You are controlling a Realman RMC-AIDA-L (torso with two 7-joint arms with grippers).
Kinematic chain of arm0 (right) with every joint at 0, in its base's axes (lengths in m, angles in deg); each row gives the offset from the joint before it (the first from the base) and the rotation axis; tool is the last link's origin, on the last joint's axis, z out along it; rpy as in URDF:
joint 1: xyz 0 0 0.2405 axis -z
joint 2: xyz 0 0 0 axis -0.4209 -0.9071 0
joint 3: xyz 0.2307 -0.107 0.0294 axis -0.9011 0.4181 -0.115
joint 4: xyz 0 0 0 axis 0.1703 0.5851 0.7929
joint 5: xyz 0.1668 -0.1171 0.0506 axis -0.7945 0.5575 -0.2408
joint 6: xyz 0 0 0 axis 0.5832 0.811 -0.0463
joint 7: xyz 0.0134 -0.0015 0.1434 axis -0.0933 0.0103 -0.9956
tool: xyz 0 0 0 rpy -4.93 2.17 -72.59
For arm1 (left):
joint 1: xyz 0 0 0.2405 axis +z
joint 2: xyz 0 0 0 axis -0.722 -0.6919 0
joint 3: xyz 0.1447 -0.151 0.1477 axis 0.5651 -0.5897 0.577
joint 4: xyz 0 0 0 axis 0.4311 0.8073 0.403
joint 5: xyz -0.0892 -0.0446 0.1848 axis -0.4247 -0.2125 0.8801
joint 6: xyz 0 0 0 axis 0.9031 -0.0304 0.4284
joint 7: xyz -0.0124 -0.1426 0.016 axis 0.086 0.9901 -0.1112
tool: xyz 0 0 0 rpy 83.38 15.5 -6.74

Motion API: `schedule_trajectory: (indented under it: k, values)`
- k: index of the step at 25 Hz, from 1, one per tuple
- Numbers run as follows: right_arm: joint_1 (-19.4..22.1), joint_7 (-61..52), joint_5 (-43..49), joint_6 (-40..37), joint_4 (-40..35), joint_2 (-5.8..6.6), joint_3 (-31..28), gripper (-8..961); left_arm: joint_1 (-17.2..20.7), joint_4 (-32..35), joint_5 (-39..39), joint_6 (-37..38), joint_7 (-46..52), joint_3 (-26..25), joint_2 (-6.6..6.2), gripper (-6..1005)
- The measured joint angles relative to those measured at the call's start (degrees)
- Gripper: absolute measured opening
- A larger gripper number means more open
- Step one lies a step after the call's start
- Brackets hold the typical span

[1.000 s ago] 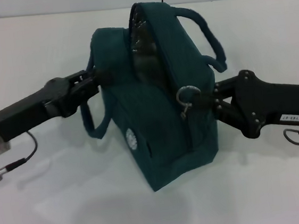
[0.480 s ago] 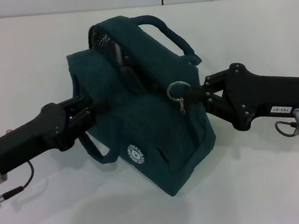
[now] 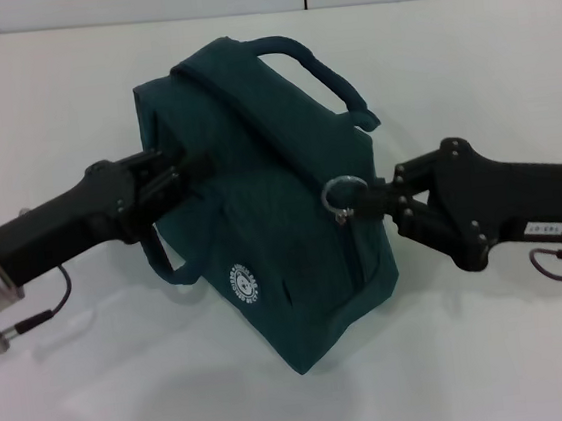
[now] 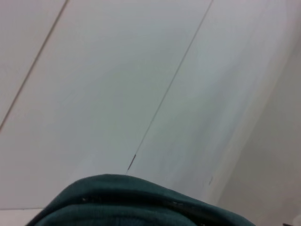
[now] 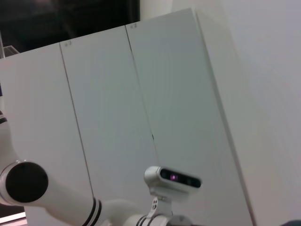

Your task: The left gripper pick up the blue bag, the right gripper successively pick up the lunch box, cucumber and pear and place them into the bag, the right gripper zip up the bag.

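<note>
Right gripper reaches in from the right at the bag's near end, its fingers pinched on the zipper just beside the metal ring pull. Half a second ago the pull sat a little higher and further left; it has now travelled right and slightly down, and the gripper body has dropped with it.

Left gripper comes in from the left and is clamped on the bag's left side, holding it tilted on the white table. It stands at about the same height as half a second ago.

On the bag, the biggest change is at the top. A second ago the mouth gaped and showed silver lining; half a second ago a narrow dark slit remained near the far corner. Now the top reads as one closed teal surface, with no lining visible. One handle arches over the far side, the other hangs loose below the left gripper, and the white logo faces forward.

Left wrist view shows only the bag's top edge below a pale wall.
</note>
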Motion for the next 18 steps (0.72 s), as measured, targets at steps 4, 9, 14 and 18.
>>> schedule_trajectory:
  k: [4,9,14,18]
  values:
    - [0.75,0.26,0.1,-0.08,0.0,0.01,0.92,15,-1.77,0.0,0.64,-0.46,-0.11,0.18,-0.45,279]
    - [0.9,1.98,0.21,-0.07,-0.02,-0.09,2.22,15,-4.17,0.03,2.23,-0.63,-0.49,0.51,-0.81,282]
    - [1.06,4.5,-0.3,0.85,-0.01,-0.48,2.24,15,-7.02,0.05,4.91,-0.6,-0.59,0.61,-0.83,286]
    - [0.92,5.62,-1.03,1.74,0.0,-0.54,2.37,15,-9.7,0.08,7.44,-0.5,-0.6,0.62,-0.88,288]
